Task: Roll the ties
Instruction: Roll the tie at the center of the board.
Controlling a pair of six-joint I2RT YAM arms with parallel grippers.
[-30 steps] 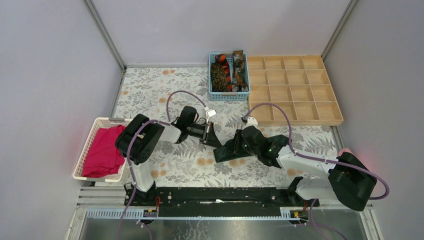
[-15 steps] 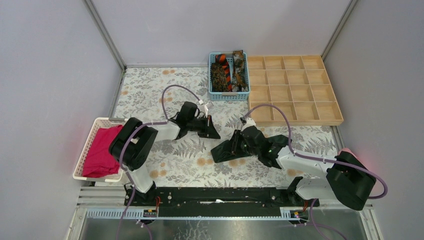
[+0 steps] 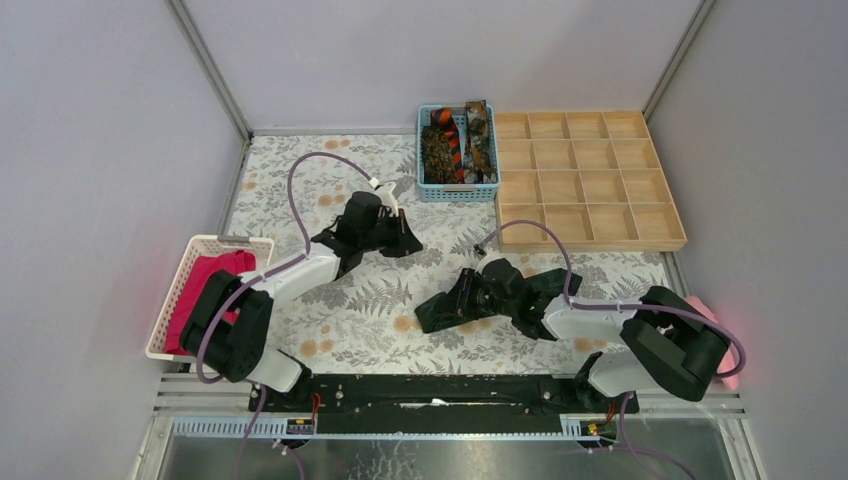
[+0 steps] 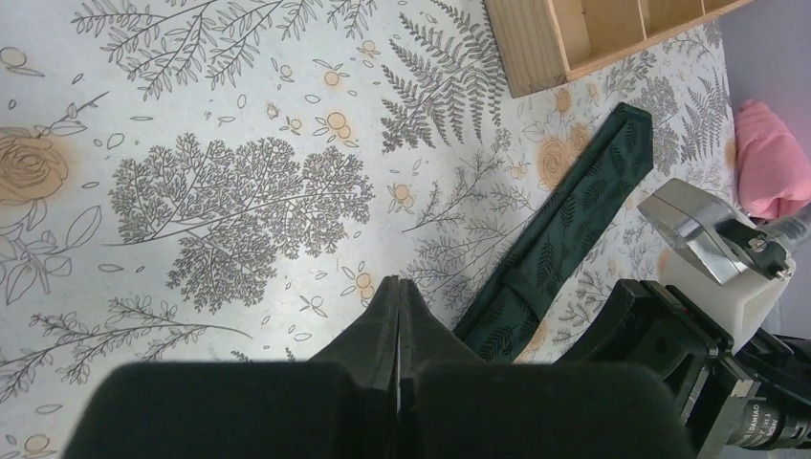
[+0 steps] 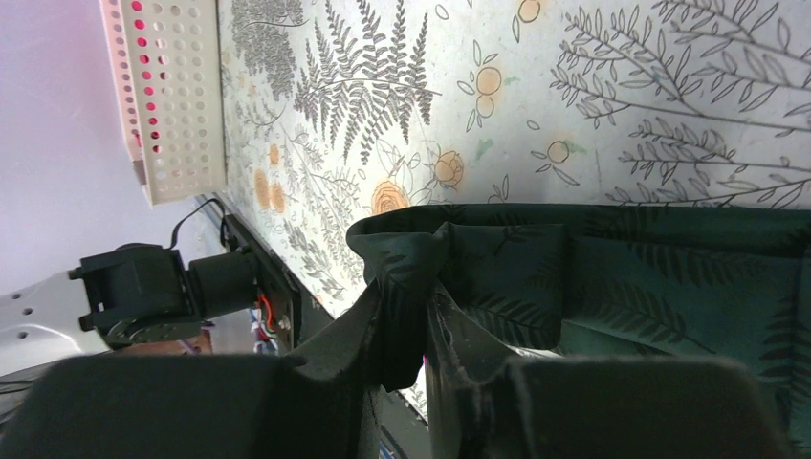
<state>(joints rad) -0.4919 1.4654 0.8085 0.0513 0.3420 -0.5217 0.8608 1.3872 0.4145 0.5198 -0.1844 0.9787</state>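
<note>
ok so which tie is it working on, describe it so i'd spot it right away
From the wooden compartment tray on the right, come toward the arms: a long tie lies on the flowered cloth, one end pinched in the right claw. It is dark green with a faint leaf print, unlike the mottled brown and orange-striped ties in the blue basket.
</note>
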